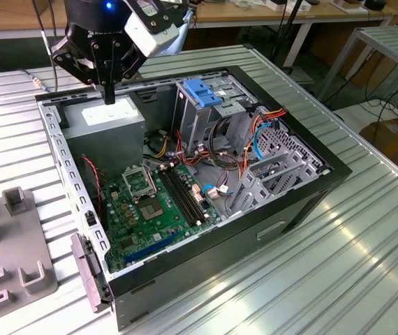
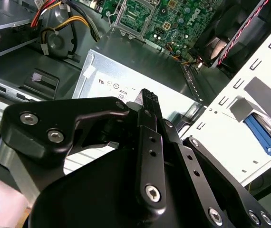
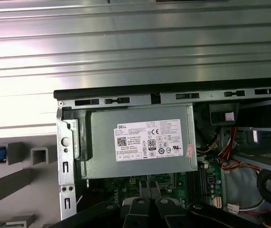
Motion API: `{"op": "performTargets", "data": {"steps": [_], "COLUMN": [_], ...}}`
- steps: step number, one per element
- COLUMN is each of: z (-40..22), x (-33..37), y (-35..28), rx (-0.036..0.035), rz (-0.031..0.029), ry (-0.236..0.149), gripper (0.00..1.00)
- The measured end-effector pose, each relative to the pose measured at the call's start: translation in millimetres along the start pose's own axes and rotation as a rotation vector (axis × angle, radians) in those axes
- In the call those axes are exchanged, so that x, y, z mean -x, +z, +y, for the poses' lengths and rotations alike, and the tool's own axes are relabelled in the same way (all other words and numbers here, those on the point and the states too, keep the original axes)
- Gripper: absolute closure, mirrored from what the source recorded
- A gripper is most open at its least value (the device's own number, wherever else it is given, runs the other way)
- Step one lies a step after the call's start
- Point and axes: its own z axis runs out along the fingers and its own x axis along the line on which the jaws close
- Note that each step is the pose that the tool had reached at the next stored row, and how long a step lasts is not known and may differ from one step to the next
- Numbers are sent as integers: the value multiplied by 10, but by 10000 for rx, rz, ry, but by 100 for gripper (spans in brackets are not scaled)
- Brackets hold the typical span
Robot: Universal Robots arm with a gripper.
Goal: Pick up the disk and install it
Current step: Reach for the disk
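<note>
Second wrist view | fingers point(image 2: 147, 102) together, empty | disk point(image 2: 265, 137) well apart, beyond case wall point(image 2: 221, 118)

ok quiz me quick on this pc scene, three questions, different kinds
1. True or false: the gripper is shut on the disk.
2. What is the gripper hanging over? A) the motherboard B) the power supply C) the CPU socket
3. What colour is the latch piece on top of the drive cage?

Key: 1. False; it is shut with nothing in it. 2. B. 3. Blue.
</note>
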Motion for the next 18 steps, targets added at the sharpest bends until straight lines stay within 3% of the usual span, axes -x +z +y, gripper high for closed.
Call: {"op": "performTargets", "data": {"steps": [18], "z": [-10], "x": [-139], "y": [-4], "rx": [0], "rz": [0], "ry": [0], "gripper": [90]}}
